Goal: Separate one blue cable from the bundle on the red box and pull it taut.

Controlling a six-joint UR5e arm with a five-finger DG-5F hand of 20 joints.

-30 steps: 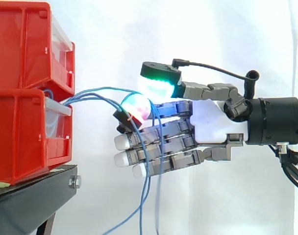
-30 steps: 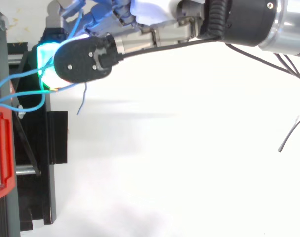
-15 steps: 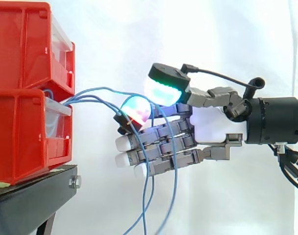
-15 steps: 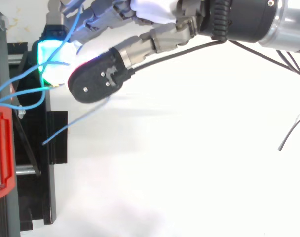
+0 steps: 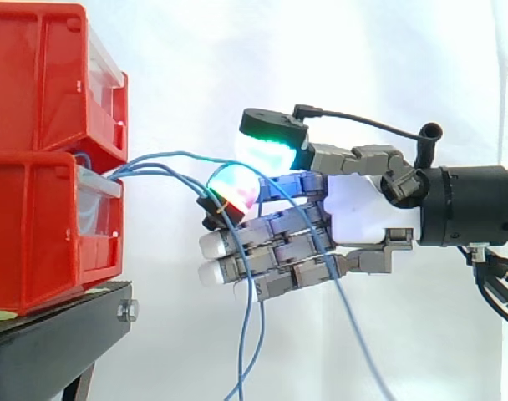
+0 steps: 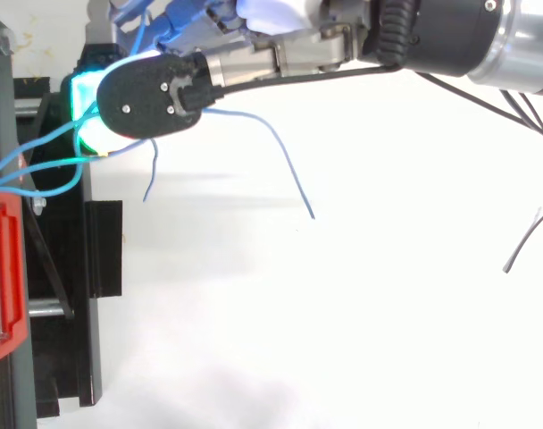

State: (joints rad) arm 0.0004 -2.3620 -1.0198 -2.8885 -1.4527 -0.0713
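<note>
Several thin blue cables (image 5: 158,163) leave the lower red bin (image 5: 45,234) and run right to my hand (image 5: 363,209). The hand reaches in level from the right. Its green-glowing thumb pad (image 5: 271,150) is pressed down beside a red-glowing fingertip (image 5: 234,187), with one blue cable (image 5: 354,334) passing between them. Beyond the pinch that cable trails down to the right; from above, its free end (image 6: 289,174) curves away from the hand. Other blue cables (image 5: 252,334) drape over the lower fingers and hang down. The stretch from bin to hand bows upward, slack.
Two red bins are stacked, the upper one (image 5: 45,75) above the lower, on a black stand (image 5: 53,334) at the left. A white curtain hangs behind. In the top view the stand (image 6: 75,295) lies along the left edge, with a loose dark wire (image 6: 526,241) at the right.
The thumb lifted off the fingertip half a second ago and has come back down onto it. One cable's free end has swung from hanging at the left out to the right.
</note>
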